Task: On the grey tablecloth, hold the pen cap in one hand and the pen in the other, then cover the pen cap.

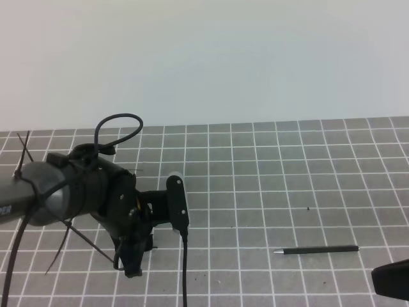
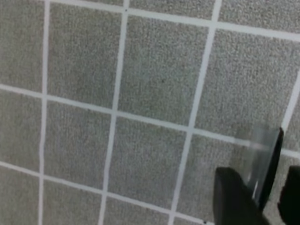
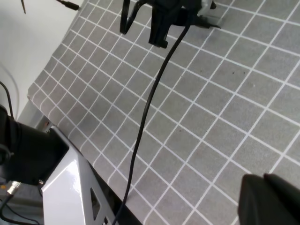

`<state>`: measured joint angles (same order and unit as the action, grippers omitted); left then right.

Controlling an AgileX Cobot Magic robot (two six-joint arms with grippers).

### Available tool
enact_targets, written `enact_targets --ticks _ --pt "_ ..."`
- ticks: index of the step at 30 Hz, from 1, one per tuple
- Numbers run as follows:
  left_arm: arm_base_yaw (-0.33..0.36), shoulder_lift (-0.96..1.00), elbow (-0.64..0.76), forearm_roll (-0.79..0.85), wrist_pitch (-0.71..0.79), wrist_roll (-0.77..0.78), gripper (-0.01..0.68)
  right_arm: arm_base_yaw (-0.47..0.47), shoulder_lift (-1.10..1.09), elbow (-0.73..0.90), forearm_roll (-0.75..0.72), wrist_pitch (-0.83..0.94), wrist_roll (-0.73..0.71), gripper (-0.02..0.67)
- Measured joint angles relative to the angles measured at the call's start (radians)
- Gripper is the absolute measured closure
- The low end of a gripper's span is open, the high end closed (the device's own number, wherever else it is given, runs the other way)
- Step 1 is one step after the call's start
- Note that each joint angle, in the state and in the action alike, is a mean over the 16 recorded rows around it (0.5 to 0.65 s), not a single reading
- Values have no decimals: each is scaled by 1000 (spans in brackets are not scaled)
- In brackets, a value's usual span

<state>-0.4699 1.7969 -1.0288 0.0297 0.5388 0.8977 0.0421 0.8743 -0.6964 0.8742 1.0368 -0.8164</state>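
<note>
The pen (image 1: 316, 250), thin and black, lies flat on the grey tablecloth (image 1: 275, 166) at the right, silver tip pointing left. My left gripper (image 1: 131, 263) points down at the cloth on the left. In the left wrist view its two dark fingers (image 2: 233, 197) stand either side of a short, dark, slightly shiny cylinder that looks like the pen cap (image 2: 268, 161), with a narrow gap still showing. My right gripper (image 1: 391, 281) shows as a dark block at the lower right corner, right of the pen and apart from it, with no gap between its fingers (image 3: 269, 201).
A black cable (image 1: 184, 268) runs from the left arm toward the table's front edge; it shows as the cable (image 3: 150, 103) in the right wrist view. That view also shows the cloth's left edge (image 3: 51, 117) and a white base part (image 3: 70, 187) below it.
</note>
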Motion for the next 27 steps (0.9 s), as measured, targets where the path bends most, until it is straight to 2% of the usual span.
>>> enact_targets --ticks 27 --pt "0 24 -22 -3 87 -6 596 0 0 0 0 9 -6 652"
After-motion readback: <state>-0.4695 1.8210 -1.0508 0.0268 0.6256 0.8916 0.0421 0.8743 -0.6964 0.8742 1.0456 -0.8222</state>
